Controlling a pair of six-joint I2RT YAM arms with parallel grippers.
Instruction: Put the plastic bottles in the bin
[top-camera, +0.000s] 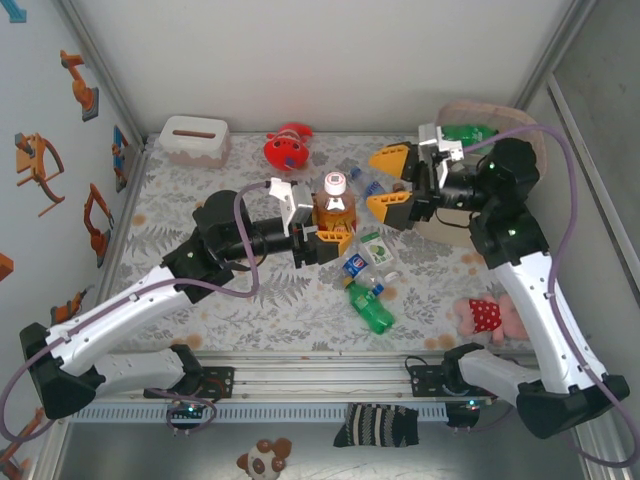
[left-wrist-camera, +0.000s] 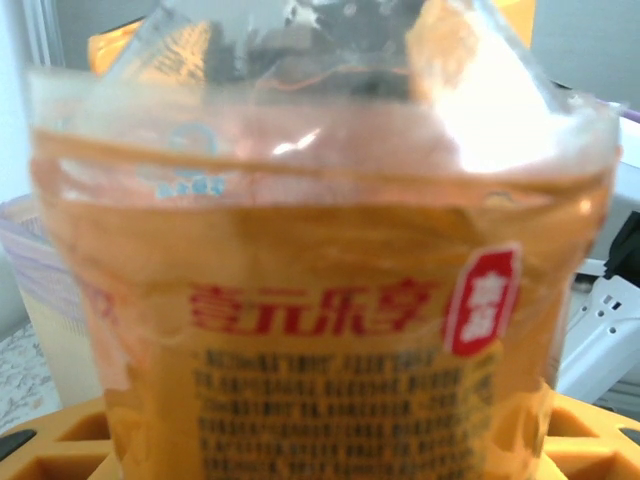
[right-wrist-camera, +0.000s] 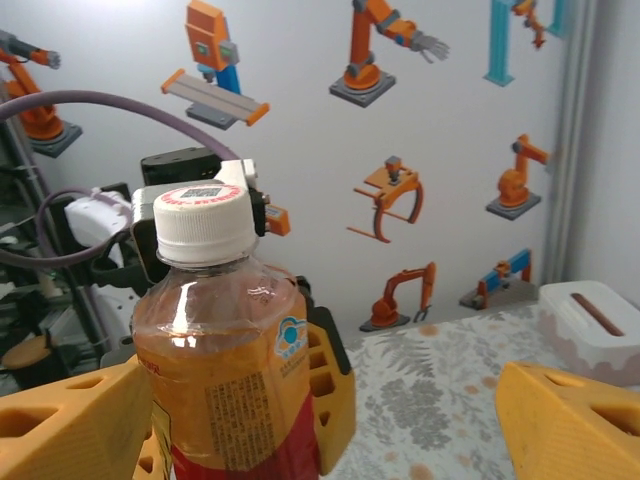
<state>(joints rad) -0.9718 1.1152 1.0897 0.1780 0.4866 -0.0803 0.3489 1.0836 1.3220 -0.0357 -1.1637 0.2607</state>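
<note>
Floral-print table (top-camera: 180, 215) under sticker-covered white walls; clear plastic bottle (top-camera: 336, 203) of amber liquid, ribbed white cap, clamped upright low on its body by left gripper (top-camera: 333, 238). Wide-spread right gripper (top-camera: 392, 182) just beside bottle, toward pink bin (top-camera: 505, 110); orange label reading 壹元乐享 in red; further bottles (top-camera: 368, 290) lying nearer the bases.

Top cam looks down from high at the near edge over the whole table (top-camera: 250, 300). Left wrist cam's jammed against the orange bottle (left-wrist-camera: 320, 300); right wrist cam faces it close from opposite, sticker wall (right-wrist-camera: 400, 110) behind.
</note>
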